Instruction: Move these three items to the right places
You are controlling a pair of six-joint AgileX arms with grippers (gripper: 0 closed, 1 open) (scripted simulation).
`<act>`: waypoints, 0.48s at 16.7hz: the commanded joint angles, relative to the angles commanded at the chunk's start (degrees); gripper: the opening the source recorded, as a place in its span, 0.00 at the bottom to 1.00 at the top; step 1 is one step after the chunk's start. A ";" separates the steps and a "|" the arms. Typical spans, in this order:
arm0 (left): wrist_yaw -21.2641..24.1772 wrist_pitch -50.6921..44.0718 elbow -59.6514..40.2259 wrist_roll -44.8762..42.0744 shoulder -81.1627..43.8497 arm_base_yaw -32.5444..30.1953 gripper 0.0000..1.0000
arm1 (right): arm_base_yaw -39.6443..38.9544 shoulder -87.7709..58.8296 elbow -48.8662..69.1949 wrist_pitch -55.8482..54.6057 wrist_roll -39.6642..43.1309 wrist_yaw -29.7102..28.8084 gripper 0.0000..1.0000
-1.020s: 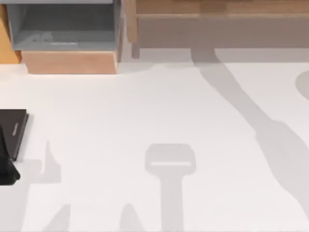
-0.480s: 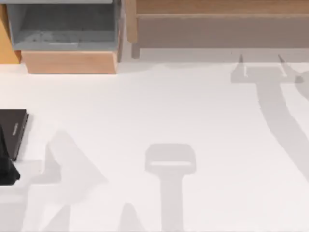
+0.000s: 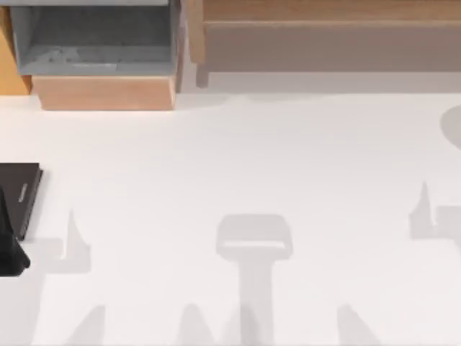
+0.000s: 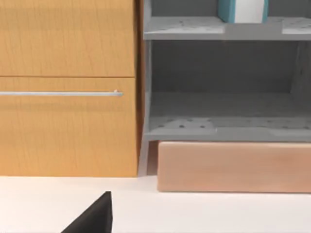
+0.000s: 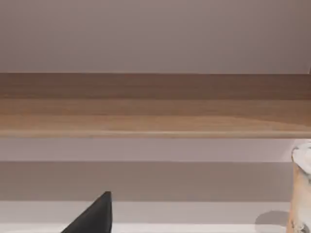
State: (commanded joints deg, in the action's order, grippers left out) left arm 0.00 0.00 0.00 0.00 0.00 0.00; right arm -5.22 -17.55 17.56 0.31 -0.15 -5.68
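**Book upright on the upper shelf – left arm is your nearer arm**

Finding: the book [image 4: 243, 9] stands upright on the upper board of the grey shelf unit [image 4: 218, 131], teal cover and white page edges facing out, long axis vertical. It lies ahead of and well above the left pincer [image 4: 95, 218], which sits low over the table [image 3: 238, 158] facing that unit and the wooden cabinet [image 4: 68, 121] beside it. You cannot tell whether this pincer is apart or together. The right pincer [image 5: 95, 218] faces the long wooden shelf [image 5: 155, 111] on the table's right – state likewise not determinable. A pale, tan-sided object [image 5: 301, 194] stands near it, identity unclear. In my judgement, any work on the book falls to your left arm.
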 joint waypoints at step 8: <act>0.00 0.00 0.00 0.00 0.00 0.00 1.00 | 5.22 17.56 -17.56 -0.31 0.15 5.69 1.00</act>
State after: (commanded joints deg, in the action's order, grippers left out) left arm 0.00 0.00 0.00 0.00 0.00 0.00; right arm 0.00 0.00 0.00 0.00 0.00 0.00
